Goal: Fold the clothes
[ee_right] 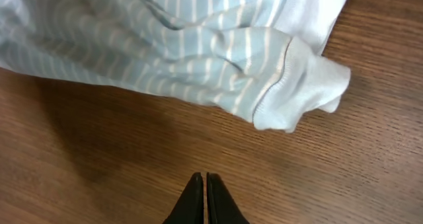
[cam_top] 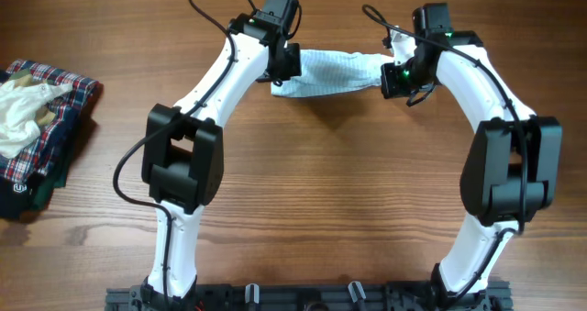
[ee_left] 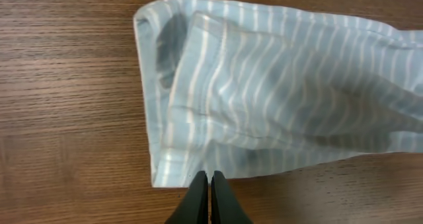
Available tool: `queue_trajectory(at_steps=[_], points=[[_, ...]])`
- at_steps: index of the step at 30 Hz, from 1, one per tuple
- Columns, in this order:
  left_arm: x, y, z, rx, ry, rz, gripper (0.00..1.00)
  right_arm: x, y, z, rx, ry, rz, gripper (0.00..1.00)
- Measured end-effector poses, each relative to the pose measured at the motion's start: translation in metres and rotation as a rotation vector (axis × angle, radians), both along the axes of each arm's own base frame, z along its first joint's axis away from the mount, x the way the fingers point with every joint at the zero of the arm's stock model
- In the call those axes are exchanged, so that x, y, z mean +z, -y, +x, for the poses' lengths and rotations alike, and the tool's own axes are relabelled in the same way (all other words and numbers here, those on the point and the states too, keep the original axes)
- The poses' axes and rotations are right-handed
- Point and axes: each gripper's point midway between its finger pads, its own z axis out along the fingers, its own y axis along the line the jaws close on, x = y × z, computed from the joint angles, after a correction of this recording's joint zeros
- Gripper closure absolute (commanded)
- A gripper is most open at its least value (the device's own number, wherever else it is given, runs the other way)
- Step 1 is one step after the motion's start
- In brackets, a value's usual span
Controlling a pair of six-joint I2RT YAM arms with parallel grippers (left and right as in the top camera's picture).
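Left fingers (ee_left: 198,201) and right fingers (ee_right: 195,201) seen pressed together, nothing held | striped shirt (ee_left: 277,98) laid limp on desk (ee_left: 66,85) | judged soft, light; best pinched at corners

This looks like a robotics lab bench; a left arm (cam_top: 197,100) and a right arm (cam_top: 486,82) stand on a black rail (cam_top: 303,297) at the edge of a wooden table (cam_top: 348,192) (loose cables (cam_top: 209,1) run to them); a pile of clothes (cam_top: 37,137) lies aside.
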Motion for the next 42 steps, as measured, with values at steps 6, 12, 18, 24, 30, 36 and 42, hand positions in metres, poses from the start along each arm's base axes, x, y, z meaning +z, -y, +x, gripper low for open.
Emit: queue_trajectory(at_steps=[6, 12, 18, 24, 30, 36, 42], points=[[0.002, 0.003, 0.005, -0.002, 0.021, -0.009, 0.96, -0.005, 0.0, 0.005, -0.004, 0.01, 0.002, 0.96], [-0.036, 0.002, 0.002, -0.002, -0.039, 0.017, 0.96, -0.005, 0.003, 0.008, -0.008, 0.021, -0.016, 0.96], [-0.042, 0.002, 0.002, -0.002, -0.044, 0.019, 0.96, -0.005, 0.003, 0.011, -0.009, 0.033, -0.018, 0.96], [-0.041, 0.002, 0.003, -0.002, -0.041, 0.018, 0.96, -0.006, 0.003, 0.012, -0.009, 0.039, -0.018, 0.96], [-0.041, 0.002, 0.003, -0.002, -0.041, 0.018, 0.96, -0.021, 0.004, 0.011, -0.021, 0.055, -0.017, 0.96], [-0.041, 0.002, 0.003, -0.001, -0.041, 0.018, 0.96, -0.018, 0.003, 0.021, -0.033, 0.098, -0.013, 0.96], [-0.041, 0.002, 0.003, -0.002, -0.041, 0.018, 0.96, -0.015, 0.006, 0.031, -0.043, 0.137, -0.028, 0.96]])
